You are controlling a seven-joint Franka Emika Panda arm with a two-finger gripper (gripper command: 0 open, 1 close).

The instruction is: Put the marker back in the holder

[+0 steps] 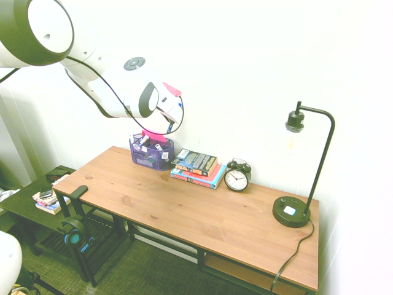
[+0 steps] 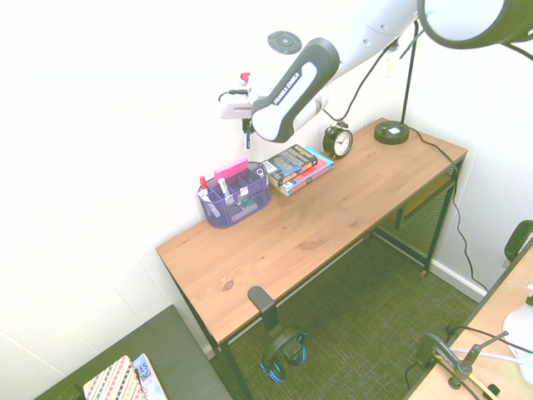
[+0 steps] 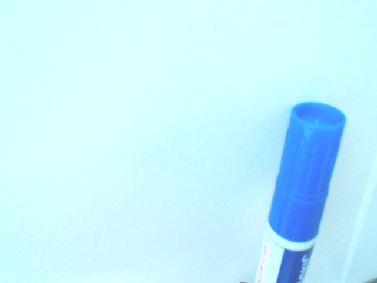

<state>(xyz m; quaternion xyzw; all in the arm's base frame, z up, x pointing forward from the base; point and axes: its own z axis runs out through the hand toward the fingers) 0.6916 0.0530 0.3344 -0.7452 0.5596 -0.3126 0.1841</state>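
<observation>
Marker [image 3: 306,194] in blue fills the lower right of the wrist view, its ribbed cap end pointing up the picture and tilted toward the camera, before a blank pale wall and its white label band with dark blue print just above the picture's bottom edge. In the second exterior view the same marker [image 2: 247,136] shows as a short dark-blue stub hanging from the claw [image 2: 246,127], in the air above the holder and clear of it. The claw is clamped on the marker, with the fingers mostly hidden behind the white wrist housing in both outside views.

The holder [image 2: 236,200], a purple wire-mesh box, stands at the back edge of the worktop [image 2: 333,217], close to the wall. A pink item [image 2: 231,171] and several pens stick up out of its compartments. In the first exterior view the holder [image 1: 151,152] sits directly under the arm's wrist, and the pink item [image 1: 151,134] rises from it.

Just beside the holder lies a stack of books [image 1: 198,168], and next to that stands a black alarm clock [image 1: 237,176]. A black desk lamp [image 1: 301,178] stands near the far end of the worktop, well apart from the holder.
</observation>
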